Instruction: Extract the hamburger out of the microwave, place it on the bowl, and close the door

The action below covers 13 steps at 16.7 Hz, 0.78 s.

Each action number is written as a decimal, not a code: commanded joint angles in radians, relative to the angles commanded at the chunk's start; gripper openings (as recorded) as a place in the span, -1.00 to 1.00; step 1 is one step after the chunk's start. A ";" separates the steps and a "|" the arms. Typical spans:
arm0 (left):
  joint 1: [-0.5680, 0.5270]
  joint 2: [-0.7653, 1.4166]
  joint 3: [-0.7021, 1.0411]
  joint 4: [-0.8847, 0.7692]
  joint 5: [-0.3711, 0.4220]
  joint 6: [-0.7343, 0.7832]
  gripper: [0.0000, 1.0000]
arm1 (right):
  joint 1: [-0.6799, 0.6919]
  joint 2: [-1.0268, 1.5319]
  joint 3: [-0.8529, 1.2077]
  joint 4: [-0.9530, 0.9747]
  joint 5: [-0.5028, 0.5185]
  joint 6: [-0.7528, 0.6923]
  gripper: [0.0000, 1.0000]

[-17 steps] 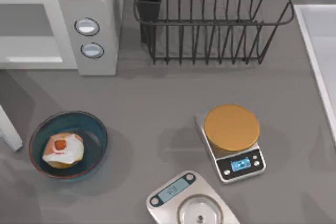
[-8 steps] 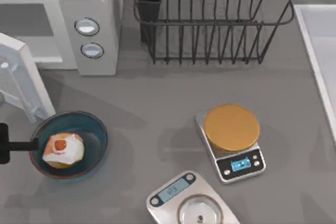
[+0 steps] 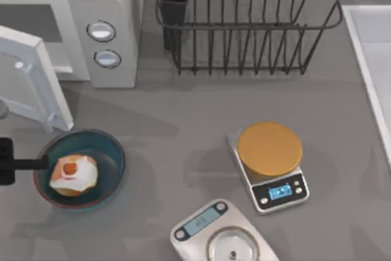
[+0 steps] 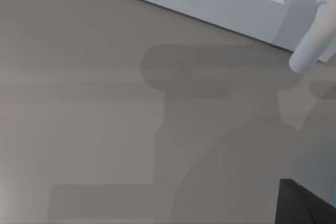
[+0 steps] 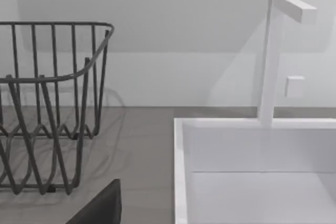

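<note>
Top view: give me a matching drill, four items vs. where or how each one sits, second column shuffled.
Items:
1. hamburger
2. door
3. gold-topped scale
4. left claw

Places or states:
A. right of the bowl, below the dish rack
B. at the table's left edge, beside the bowl's rim
C. inside the bowl
D. part-way open, swung out from the microwave

Pairs: 1-C, 2-D, 3-A, 4-B

Named above: bowl, dish rack, microwave.

Grey table [image 4: 79,103], white door [image 4: 231,9] edge, pale handle [image 4: 310,51].
</note>
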 joint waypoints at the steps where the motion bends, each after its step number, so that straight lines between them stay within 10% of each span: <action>1: -0.001 0.035 0.022 0.015 0.000 0.000 -1.00 | 0.000 0.000 0.000 0.000 0.000 0.000 1.00; 13: -0.011 0.475 0.271 0.197 -0.004 -0.001 -1.00 | 0.000 0.000 0.000 0.000 0.000 0.000 1.00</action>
